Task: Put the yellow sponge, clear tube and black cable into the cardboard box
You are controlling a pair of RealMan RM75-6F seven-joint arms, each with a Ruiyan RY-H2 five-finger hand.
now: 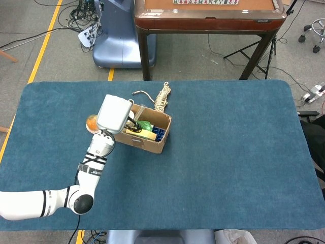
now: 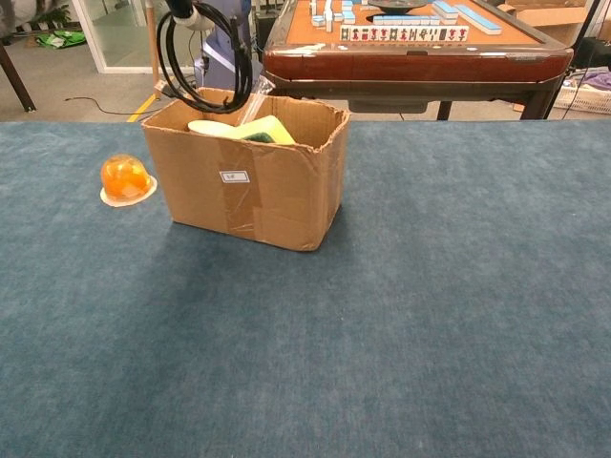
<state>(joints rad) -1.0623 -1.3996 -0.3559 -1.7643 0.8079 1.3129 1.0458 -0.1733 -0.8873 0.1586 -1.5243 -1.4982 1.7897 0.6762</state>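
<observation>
My left hand [image 1: 114, 113] hovers over the left end of the cardboard box [image 1: 148, 143] and holds the coiled black cable [image 2: 205, 59], which dangles above the box opening [image 2: 315, 119]. In the head view the cable [image 1: 133, 125] shows just right of the hand. Inside the box lie the yellow sponge [image 1: 142, 133], also visible in the chest view as the yellow sponge [image 2: 267, 127], and the clear tube [image 2: 256, 96] leaning up against the rim. My right hand is not visible in either view.
An orange dome-shaped object [image 2: 125, 179] sits on the blue table [image 1: 228, 152] left of the box. A bundle of beige rope [image 1: 161, 97] lies behind the box. A white roll [image 2: 212, 127] and green and blue items [image 1: 151, 129] also sit in the box.
</observation>
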